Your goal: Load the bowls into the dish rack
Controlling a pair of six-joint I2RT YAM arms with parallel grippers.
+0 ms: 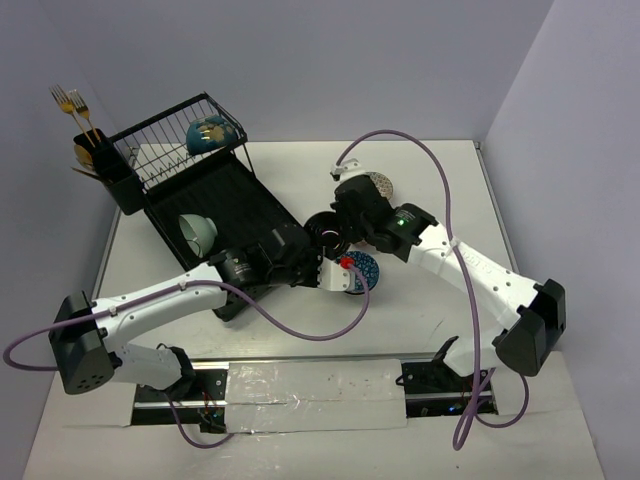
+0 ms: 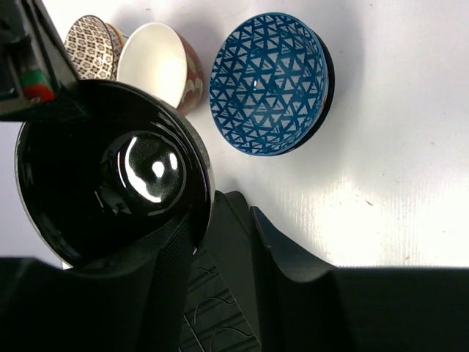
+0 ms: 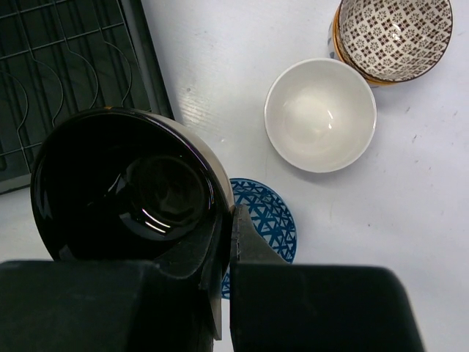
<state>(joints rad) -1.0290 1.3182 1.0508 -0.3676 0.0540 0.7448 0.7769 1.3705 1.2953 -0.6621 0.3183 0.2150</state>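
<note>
My right gripper (image 1: 340, 220) (image 3: 231, 238) is shut on the rim of a glossy black bowl (image 1: 325, 228) (image 3: 121, 191) and holds it above the table beside the dish rack (image 1: 200, 190). My left gripper (image 1: 325, 268) (image 2: 220, 235) is open, its left finger against the near rim of the same bowl (image 2: 110, 169). A blue-patterned bowl (image 1: 364, 271) (image 2: 267, 81) (image 3: 270, 216) lies below. A cream bowl (image 2: 154, 62) (image 3: 320, 114) and a brown-patterned bowl (image 1: 378, 183) (image 2: 89, 48) (image 3: 394, 33) sit beyond. A teal-and-gold bowl (image 1: 212, 133) is in the wire basket, a mint bowl (image 1: 198, 232) on the tray.
The rack's ribbed black tray (image 3: 73, 51) (image 2: 220, 301) lies just left of the held bowl. A black utensil cup (image 1: 95, 155) with gold forks (image 1: 72, 102) hangs at the rack's far left. White table (image 1: 440, 170) runs to the wall on the right.
</note>
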